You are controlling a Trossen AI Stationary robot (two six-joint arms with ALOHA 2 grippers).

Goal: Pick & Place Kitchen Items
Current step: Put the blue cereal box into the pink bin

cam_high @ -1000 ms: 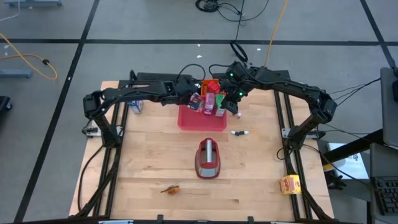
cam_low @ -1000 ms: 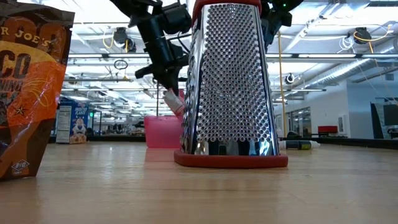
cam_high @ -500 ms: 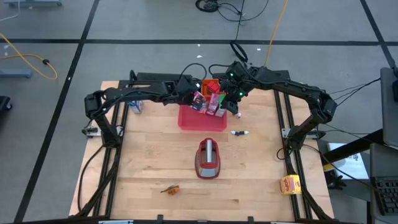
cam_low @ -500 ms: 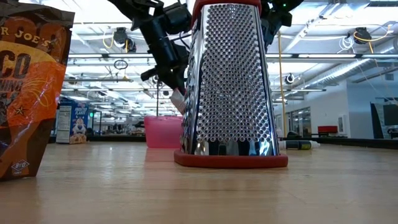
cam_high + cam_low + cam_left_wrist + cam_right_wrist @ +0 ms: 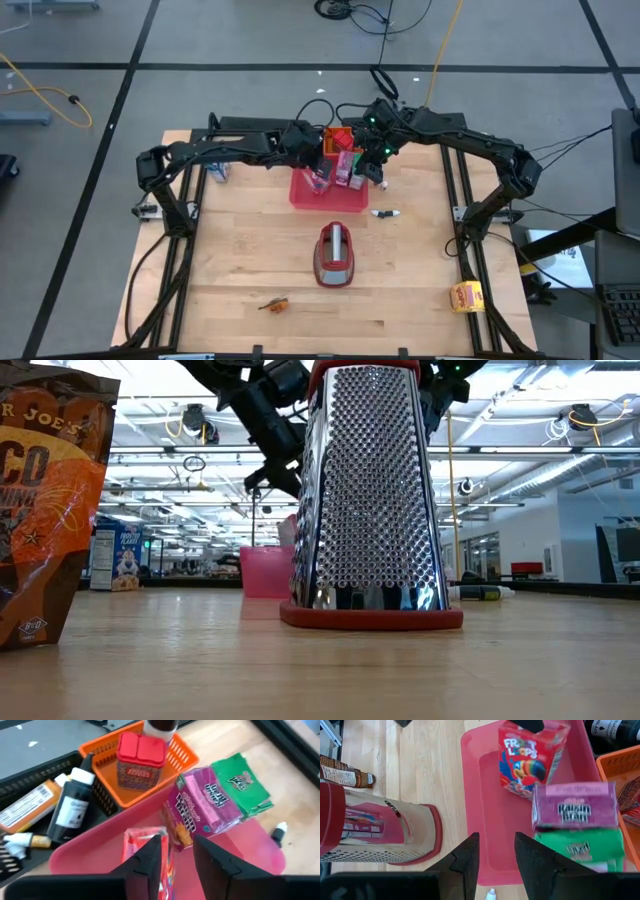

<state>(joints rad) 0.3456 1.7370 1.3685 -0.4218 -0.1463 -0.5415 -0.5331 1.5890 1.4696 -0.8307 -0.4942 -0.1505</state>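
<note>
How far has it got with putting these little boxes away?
Done: the pink carton and green carton sit in the tray. In hand: the left gripper hangs open over the red carton standing in the tray; the right gripper waits open above it. Left: the blue-white carton, small bottle, orange-brown piece and yellow carton are out on the table.
</note>
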